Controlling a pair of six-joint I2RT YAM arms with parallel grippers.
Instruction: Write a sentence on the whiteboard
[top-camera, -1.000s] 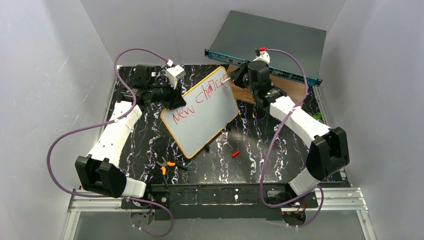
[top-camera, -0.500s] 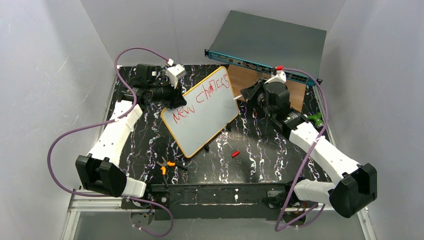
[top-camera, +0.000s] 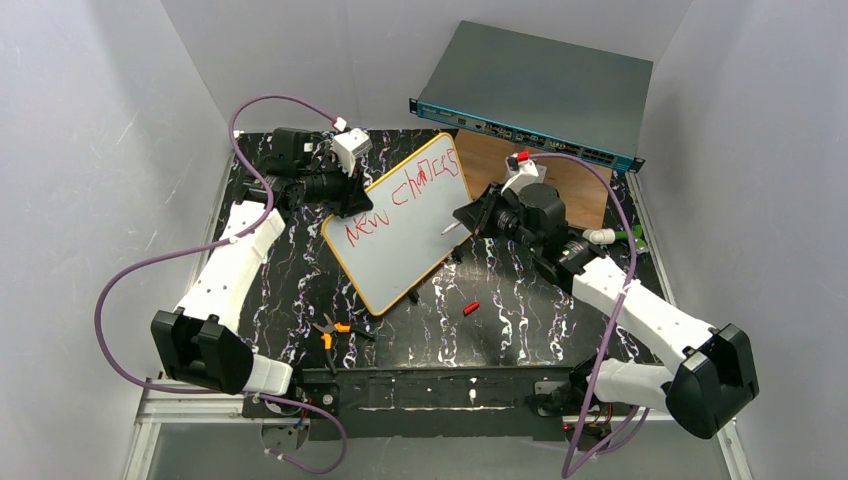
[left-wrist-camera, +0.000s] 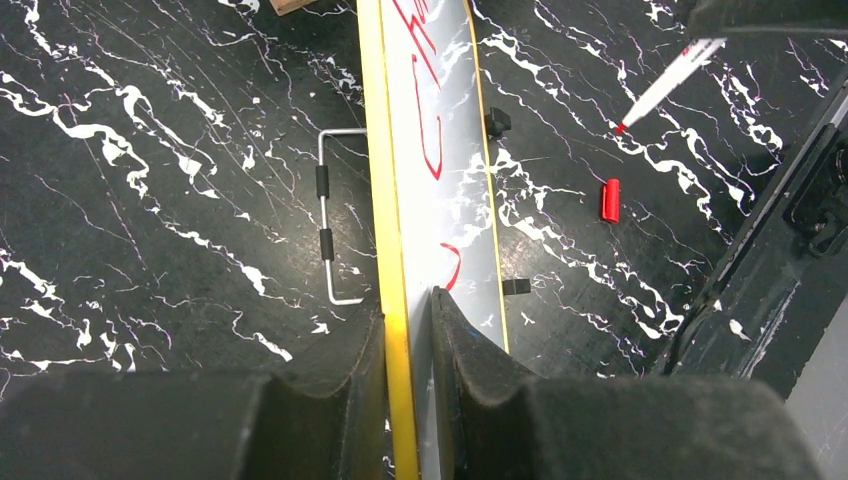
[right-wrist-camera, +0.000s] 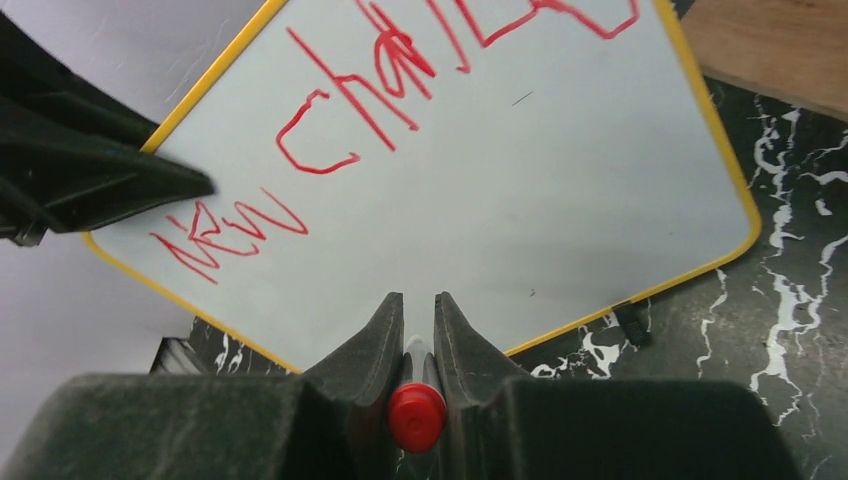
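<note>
Lab bench (top-camera: 520, 300) (rack unit (top-camera: 545, 85), pliers (top-camera: 330, 332))

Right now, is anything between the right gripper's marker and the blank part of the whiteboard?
Nothing visible is. The right gripper holds the marker pointed at bare whiteboard below the sentence. The left gripper clamps the board's rim at its upper left edge, away from that space.

We find the whiteboard (top-camera: 405, 240) glossy and reflective, the table top (top-camera: 500, 295) smooth, black-marbled, and the wooden board (top-camera: 482, 165) matt.
</note>
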